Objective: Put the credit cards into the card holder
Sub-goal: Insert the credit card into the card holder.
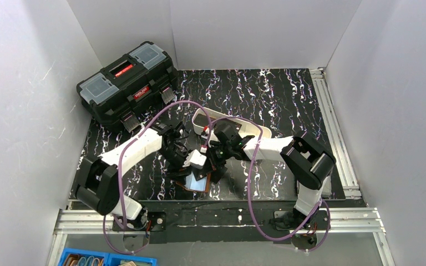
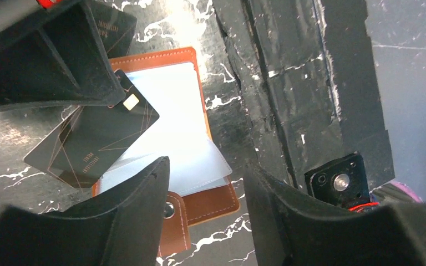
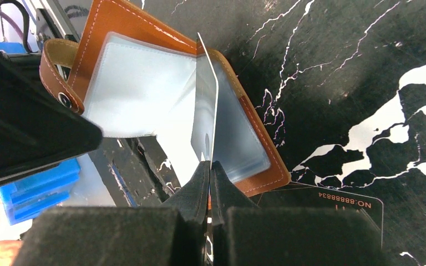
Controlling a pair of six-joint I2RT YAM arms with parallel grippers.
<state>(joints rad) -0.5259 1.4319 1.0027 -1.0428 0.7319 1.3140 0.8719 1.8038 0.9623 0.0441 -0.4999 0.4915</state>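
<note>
1. Status, right side: my right tool (image 3: pixel 209 166) is clenched on a dark credit card. It holds the card on edge above the sleeves. The card holder lies opened flat on the desk (image 3: pixel 366 66), near the desk's front edge and between my two arms
2. Status, left side: my left tool (image 2: pixel 144 131) has its jaws partly apart with no card between them. The card in my right tool is askew, with its chip corner over the sleeves and its other end over bare desk
3. Secure the card across two opposite edges before it goes in; a grip on one corner would likely let it pivot
4. Turn the card until its leading edge runs parallel to the pocket mouth, then bring it in low and flat
5. Hold the holder steady with the left tool during entry; the card could drag the light holder
6. Release the card only once most of it sits inside
7. Remaining: a second card (image 3: pixel 333 210) lies on the desk just beside the holder's corner
</note>
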